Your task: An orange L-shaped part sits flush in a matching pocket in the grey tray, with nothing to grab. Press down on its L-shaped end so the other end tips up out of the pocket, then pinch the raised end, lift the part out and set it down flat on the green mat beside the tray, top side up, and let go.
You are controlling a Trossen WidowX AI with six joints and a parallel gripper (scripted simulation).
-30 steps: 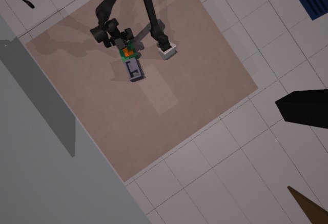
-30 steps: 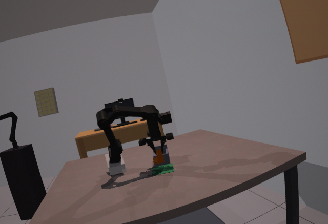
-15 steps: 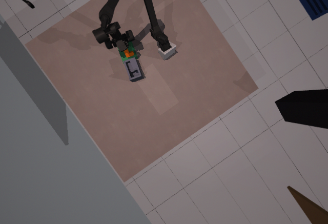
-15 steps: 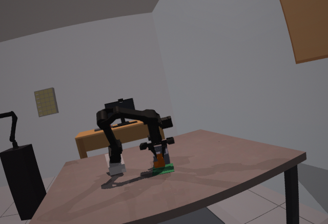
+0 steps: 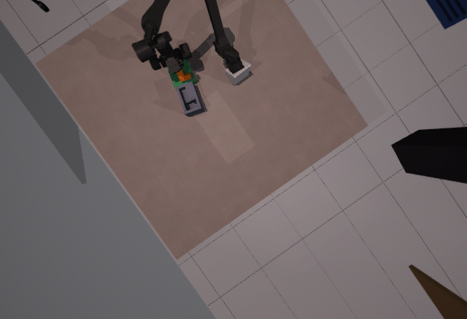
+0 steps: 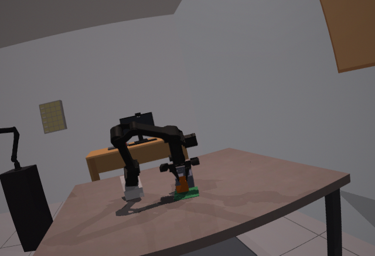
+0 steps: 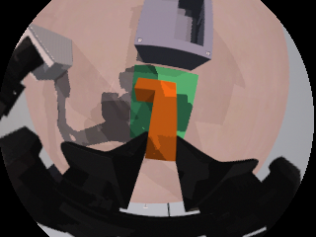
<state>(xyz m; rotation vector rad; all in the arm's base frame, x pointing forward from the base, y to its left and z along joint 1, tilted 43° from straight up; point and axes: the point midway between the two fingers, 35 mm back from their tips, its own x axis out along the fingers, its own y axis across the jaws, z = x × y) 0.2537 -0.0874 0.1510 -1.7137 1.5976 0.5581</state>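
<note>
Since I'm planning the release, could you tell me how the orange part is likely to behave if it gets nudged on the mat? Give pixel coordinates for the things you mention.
The orange part (image 5: 184, 77) (image 6: 182, 185) (image 7: 164, 116) looks rigid, its edges straight, so it would probably shift as one piece. Being blocky and flat-sided, it seems unlikely to roll. Its L shape may make it swivel when pushed off-centre.
</note>
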